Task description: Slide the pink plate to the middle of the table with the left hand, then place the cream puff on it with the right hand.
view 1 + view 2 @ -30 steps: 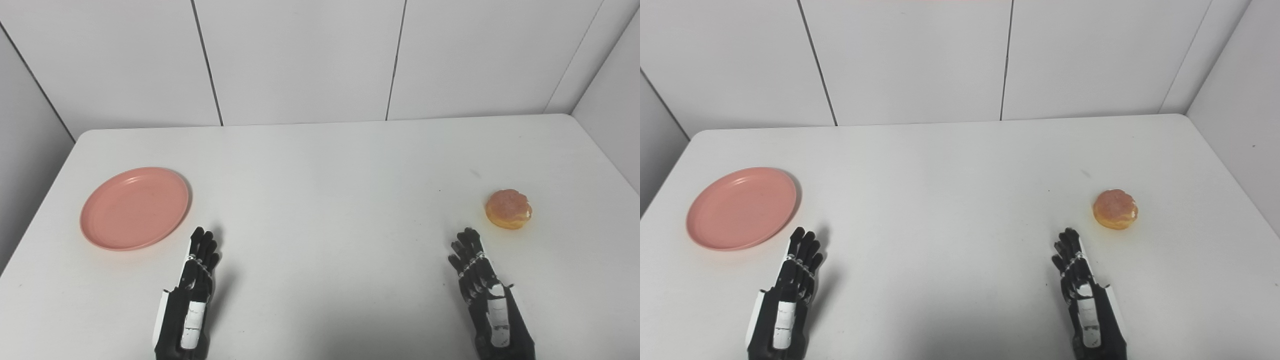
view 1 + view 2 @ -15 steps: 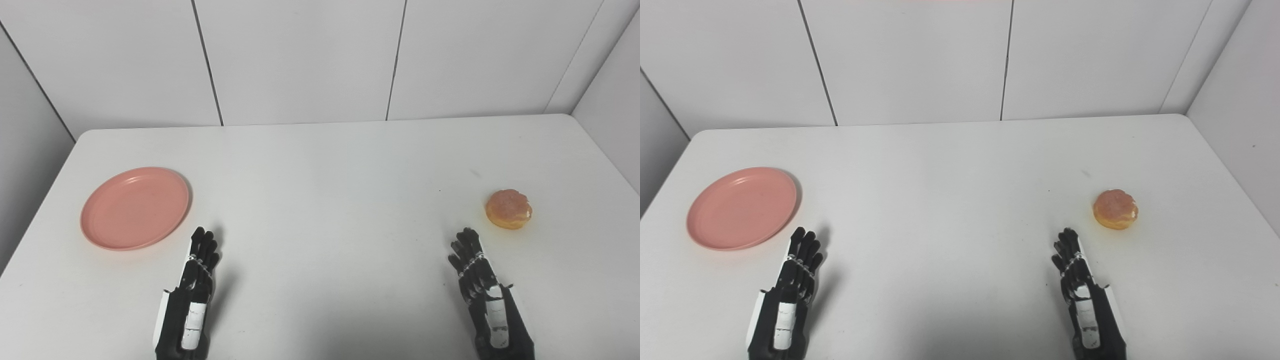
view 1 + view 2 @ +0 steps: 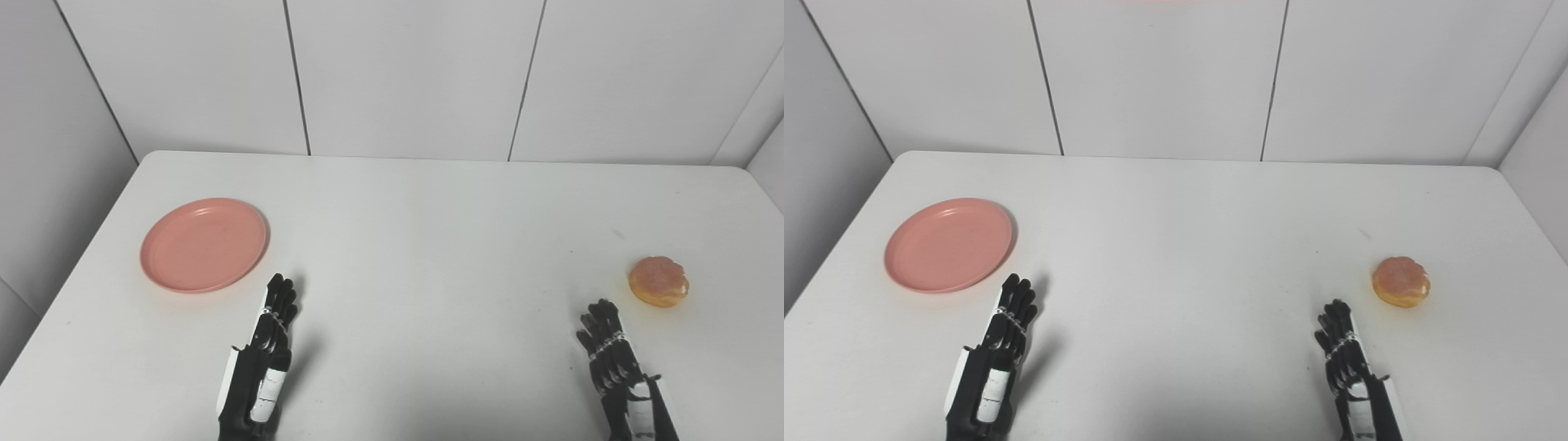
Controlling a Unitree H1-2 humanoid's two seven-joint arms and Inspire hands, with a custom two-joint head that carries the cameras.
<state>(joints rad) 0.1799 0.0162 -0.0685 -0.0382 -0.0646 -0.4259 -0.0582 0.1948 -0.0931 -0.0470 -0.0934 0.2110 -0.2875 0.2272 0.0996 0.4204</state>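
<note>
A smooth, round pink plate [image 3: 204, 244] is lying flat on the left part of the matte white table [image 3: 429, 220], rim facing up. A round, golden-brown cream puff [image 3: 658, 282] is sitting well apart on the right. The left hand [image 3: 260, 367] is hovering just beside the plate, fingers extended and holding nothing. The right hand [image 3: 618, 373] is poised near the puff, fingers likewise straight and empty.

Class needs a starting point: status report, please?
Left hand open, near pink plate, not touching. Right hand open, short of cream puff. Table middle unobstructed.
</note>
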